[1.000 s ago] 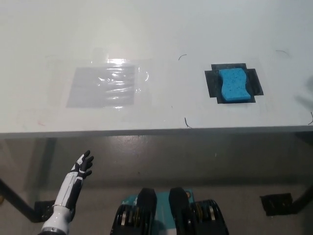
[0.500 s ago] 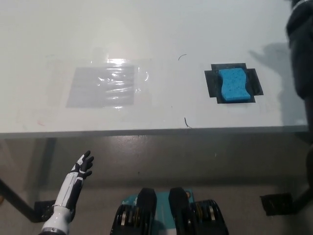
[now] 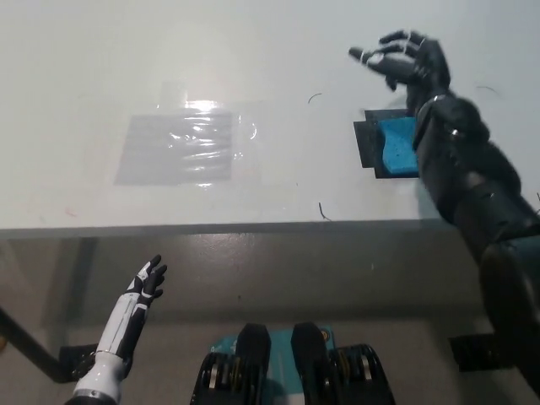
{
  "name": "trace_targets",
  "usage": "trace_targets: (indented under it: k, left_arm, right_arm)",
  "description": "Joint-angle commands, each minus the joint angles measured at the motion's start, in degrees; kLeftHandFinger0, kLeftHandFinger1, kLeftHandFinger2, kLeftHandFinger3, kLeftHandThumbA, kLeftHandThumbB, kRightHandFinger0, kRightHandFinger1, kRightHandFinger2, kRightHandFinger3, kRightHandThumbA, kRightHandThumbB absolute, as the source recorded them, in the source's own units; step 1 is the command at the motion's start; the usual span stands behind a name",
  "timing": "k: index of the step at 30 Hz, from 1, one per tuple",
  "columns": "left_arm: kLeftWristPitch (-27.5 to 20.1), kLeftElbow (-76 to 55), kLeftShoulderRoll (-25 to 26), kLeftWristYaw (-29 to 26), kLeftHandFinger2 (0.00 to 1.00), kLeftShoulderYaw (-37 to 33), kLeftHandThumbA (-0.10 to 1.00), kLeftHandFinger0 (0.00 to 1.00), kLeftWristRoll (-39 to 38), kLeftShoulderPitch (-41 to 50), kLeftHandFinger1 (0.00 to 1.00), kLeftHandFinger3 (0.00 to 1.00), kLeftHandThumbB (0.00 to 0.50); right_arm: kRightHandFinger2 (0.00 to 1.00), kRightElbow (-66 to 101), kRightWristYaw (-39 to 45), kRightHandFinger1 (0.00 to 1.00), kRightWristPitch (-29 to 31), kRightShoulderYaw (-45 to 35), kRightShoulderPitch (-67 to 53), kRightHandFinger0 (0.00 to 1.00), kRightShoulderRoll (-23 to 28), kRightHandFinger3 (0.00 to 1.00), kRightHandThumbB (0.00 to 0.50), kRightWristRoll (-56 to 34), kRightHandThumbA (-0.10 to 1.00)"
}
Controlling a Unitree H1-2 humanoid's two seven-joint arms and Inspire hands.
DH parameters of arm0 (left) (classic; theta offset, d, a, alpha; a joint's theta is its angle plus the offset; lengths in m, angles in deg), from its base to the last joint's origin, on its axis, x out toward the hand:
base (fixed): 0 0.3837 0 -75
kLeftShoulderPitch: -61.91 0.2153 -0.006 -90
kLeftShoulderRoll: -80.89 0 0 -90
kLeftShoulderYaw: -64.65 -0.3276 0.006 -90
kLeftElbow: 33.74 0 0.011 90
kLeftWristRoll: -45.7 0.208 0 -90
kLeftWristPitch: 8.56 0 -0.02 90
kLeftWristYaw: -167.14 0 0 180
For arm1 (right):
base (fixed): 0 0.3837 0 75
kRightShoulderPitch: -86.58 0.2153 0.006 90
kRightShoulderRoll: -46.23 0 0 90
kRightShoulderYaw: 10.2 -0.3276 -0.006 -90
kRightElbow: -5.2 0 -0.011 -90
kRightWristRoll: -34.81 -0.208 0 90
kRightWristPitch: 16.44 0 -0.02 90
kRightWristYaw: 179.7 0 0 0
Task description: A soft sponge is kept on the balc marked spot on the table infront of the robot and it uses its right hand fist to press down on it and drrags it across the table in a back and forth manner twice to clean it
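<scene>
Change: the right robot hand (image 3: 405, 59) has swung in from the right edge and now hovers over the bench (image 3: 253, 67), its forearm crossing the sponge's right side
Right robot hand: released, fingers partly curled, gripping nothing, not yet a fist
Sponge (image 3: 395, 148): on the black mark (image 3: 364, 143), just below and nearer the robot than the right robot hand; unmoved
Left robot hand (image 3: 148, 281): resting low below the bench edge, fingers apart, far left of the working one
Tape patch (image 3: 179, 148): well left of the right robot hand
Meaning: approach under way; likely the fist must form and settle on the sponge before any wiping
</scene>
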Motion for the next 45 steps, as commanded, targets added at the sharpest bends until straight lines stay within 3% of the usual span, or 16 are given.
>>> trace_targets:
  k: [1,3,8,10,18,20,21,24,25,29,32,33,37,42,45]
  left_arm:
    - [-3.2,-1.0,0.8,0.3,1.0,-0.5,1.0,1.0,1.0,-0.8,1.0,1.0,0.105]
    - [-3.0,-1.2,0.6,0.5,1.0,-0.6,1.0,1.0,0.7,-0.6,1.0,1.0,0.114]
    - [-3.7,-0.4,0.8,0.3,1.0,-0.7,1.0,1.0,1.1,-0.8,1.0,1.0,0.098]
    - [-3.0,-1.1,0.7,0.3,1.0,-0.6,1.0,1.0,1.0,-0.5,1.0,1.0,0.083]
    - [-3.5,-1.3,0.4,0.6,1.0,-0.9,1.0,1.0,0.7,0.5,1.0,1.0,0.083]
    - [-3.2,-1.0,0.5,0.7,1.0,-0.9,1.0,1.0,0.8,0.4,1.0,1.0,0.084]
    - [-3.1,-1.0,0.5,0.8,1.0,-0.9,1.0,1.0,0.7,0.4,1.0,1.0,0.102]
    - [-3.8,-1.0,0.4,0.7,1.0,-1.3,1.0,1.0,1.3,1.5,1.0,1.0,0.095]
    - [-3.6,-1.1,0.3,0.7,1.0,-1.4,1.0,1.0,1.3,1.8,1.0,1.0,0.102]
    - [-3.7,-1.0,0.3,0.9,1.0,-1.8,1.0,1.0,1.2,2.4,1.0,1.0,0.096]
    - [-4.1,-1.0,0.5,1.0,1.0,-2.0,1.0,1.0,1.2,2.5,1.0,1.0,0.074]
    - [-4.1,-0.8,0.4,1.1,1.0,-2.1,1.0,1.0,1.1,2.7,1.0,1.0,0.076]
    - [-4.4,-0.9,0.4,1.4,1.0,-2.1,1.0,1.0,0.7,3.4,1.0,1.0,0.059]
    - [-5.2,-0.6,0.2,1.5,1.0,-2.2,1.0,1.0,0.4,3.7,1.0,1.0,0.023]
    - [-5.0,-0.5,0.0,1.9,1.0,-2.0,1.0,1.0,-0.3,3.7,1.0,1.0,0.032]
  right_arm:
    - [0.36,-0.4,-0.2,0.05,5.0,-0.4,-1.8,0.0,0.1,0.32,0.067,1.6,1.0]
    - [0.37,-0.5,-0.9,0.06,5.3,0.0,-4.7,0.0,0.2,0.35,0.09,2.4,1.0]
    - [0.4,-0.9,-1.0,0.07,4.5,-0.6,-8.4,0.0,0.8,0.41,0.051,2.4,1.0]
    - [0.41,-1.1,-0.5,0.05,4.4,-1.9,-10.2,0.0,1.1,0.43,0.057,1.2,1.0]
    - [0.35,-1.4,0.2,0.0,4.6,-2.6,-15.3,0.0,2.0,0.41,0.035,1.8,1.0]
    - [0.33,-1.4,0.6,0.0,4.5,-3.6,-15.5,0.0,1.5,0.41,0.061,0.9,1.0]
    - [0.33,-1.3,0.7,0.0,4.5,-3.5,-15.4,0.0,1.1,0.41,0.052,1.0,1.0]
    - [0.31,-1.2,0.7,0.0,4.5,-2.6,-16.0,0.0,0.5,0.41,0.064,2.4,1.0]
    - [0.26,-1.0,1.0,0.0,4.7,-3.0,-15.9,0.0,0.0,0.36,0.055,1.9,1.0]
    - [0.25,-0.4,3.1,0.0,6.0,-3.4,-15.4,0.0,-2.4,0.31,0.052,1.5,1.0]
    - [0.11,0.5,4.0,0.0,6.4,-4.2,-13.1,0.0,-6.0,0.13,0.086,0.7,1.0]
    - [0.09,0.7,4.1,0.0,6.8,-4.0,-13.0,0.0,-6.8,0.11,0.076,0.9,1.0]
    - [0.11,1.7,4.3,0.0,7.2,-2.6,-11.3,0.0,-11.3,0.09,0.091,2.5,1.0]
    - [0.03,2.3,3.0,0.0,8.0,-0.3,-9.1,0.0,-16.6,0.0,0.093,4.6,1.0]
    - [0.08,2.4,4.5,0.0,8.7,0.1,-8.5,0.0,-18.5,0.02,0.076,4.7,1.0]
